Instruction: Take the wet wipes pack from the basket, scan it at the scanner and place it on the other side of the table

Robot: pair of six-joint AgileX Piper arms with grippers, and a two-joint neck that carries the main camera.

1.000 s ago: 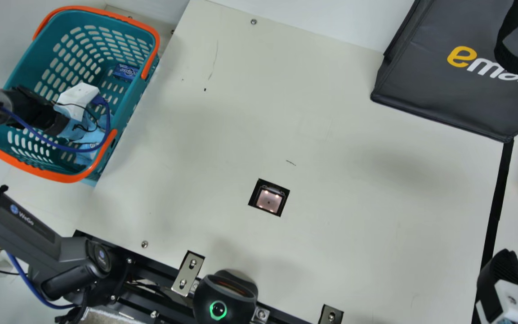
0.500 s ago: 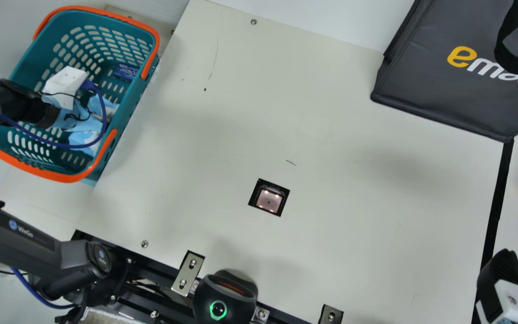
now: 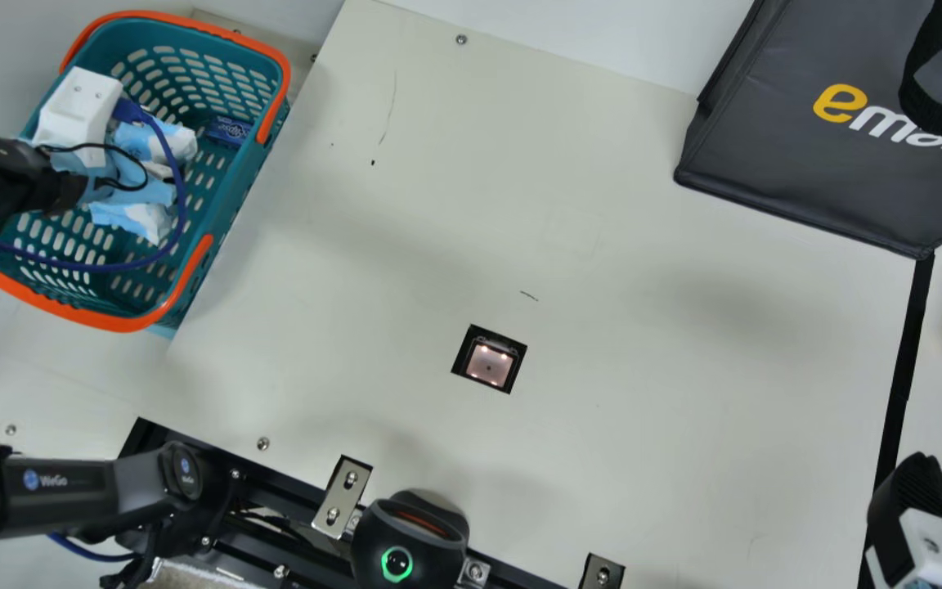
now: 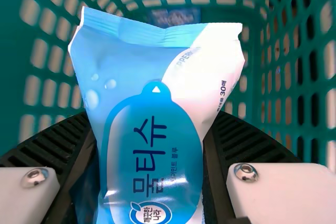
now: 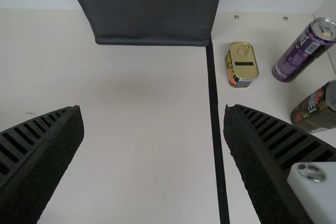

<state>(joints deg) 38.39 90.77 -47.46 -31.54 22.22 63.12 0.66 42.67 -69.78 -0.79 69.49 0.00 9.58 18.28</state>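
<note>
One basket (image 3: pixel 230 217), one bag (image 3: pixel 782 155): table (image 3: pixel 643 393) edges, room between
Left gripper (image 3: pixel 78 110): clamped on wipes pack (image 4: pixel 152 124)
Right gripper (image 3: pixel 917 495): jaws apart
Grocery containers (image 5: pixel 243 64): three

Wet wipes pack (image 4: pixel 149 108): thin plastic film, glossy, creased near its crimped end. Basket (image 3: pixel 228 217): smooth moulded plastic, perforated walls; handle (image 3: pixel 167 309) also smooth plastic. Bench (image 3: pixel 643 368): smooth, mostly matt, lightly scratched. Grey bag (image 3: pixel 773 164): coated-looking cloth, soft sheen; woven strap (image 3: pixel 921 90). Squat tin (image 5: pixel 243 69): shiny metal lid. Right pincer (image 3: pixel 917 487): ribbed, matt black. Bracket (image 3: pixel 343 495): bare metal, polished glint.
</note>
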